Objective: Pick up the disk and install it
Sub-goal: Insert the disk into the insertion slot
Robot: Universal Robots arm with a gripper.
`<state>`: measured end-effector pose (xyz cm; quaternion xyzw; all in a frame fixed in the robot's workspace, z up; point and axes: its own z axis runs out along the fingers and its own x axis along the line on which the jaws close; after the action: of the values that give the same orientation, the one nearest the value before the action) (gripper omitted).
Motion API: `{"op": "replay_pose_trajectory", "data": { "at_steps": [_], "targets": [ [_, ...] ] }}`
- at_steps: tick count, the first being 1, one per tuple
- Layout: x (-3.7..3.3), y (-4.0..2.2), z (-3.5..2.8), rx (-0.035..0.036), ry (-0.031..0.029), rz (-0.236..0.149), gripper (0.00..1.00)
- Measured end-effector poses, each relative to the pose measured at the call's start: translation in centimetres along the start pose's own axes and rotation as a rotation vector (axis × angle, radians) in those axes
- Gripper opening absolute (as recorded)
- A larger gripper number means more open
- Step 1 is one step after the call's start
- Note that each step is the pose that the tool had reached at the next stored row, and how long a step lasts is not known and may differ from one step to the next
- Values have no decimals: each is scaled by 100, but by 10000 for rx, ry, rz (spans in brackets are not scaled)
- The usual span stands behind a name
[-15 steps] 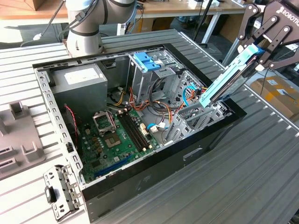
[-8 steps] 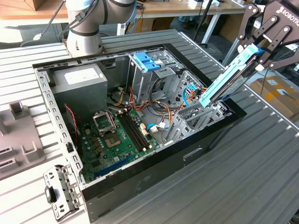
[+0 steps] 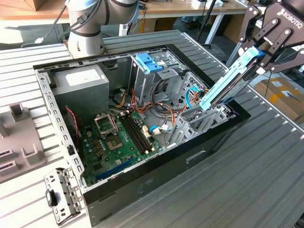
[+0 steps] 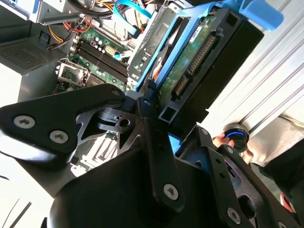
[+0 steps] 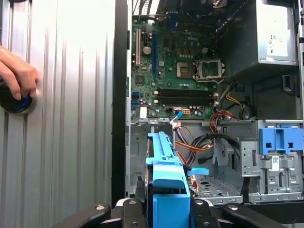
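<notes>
My gripper (image 3: pixel 260 59) is clamped tight on the upper, blue end of the disk (image 3: pixel 227 88). The disk slants steeply, with its low end at the drive cage (image 3: pixel 199 118) by the computer case's (image 3: pixel 142 183) edge on the exterior view's right. The second wrist view bares the disk's green circuit board (image 4: pixel 183 61). The first wrist view shows a person's hand (image 5: pixel 16 71) on a round knob (image 5: pixel 16 102) on the ribbed metal tabletop (image 3: pixel 256 175). A wooden workbench (image 3: pixel 190 7) stands behind.

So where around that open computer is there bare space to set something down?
The ribbed table beside the black case, toward the exterior view's right, is bare. Inside the case, cables crowd it, and the robot's hand holds the disk there.
</notes>
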<state>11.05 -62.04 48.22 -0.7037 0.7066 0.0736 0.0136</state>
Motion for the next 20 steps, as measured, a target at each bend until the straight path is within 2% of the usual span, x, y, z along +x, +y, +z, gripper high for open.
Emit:
{"op": "replay_pose_trajectory", "data": {
  "at_steps": [7,16,20],
  "targets": [
    [5,65,85,-4,0,-31,36],
    [-111,57,256,-16,8,-131,36],
    [-124,57,290,-10,2,-80,36]
  ]
}}
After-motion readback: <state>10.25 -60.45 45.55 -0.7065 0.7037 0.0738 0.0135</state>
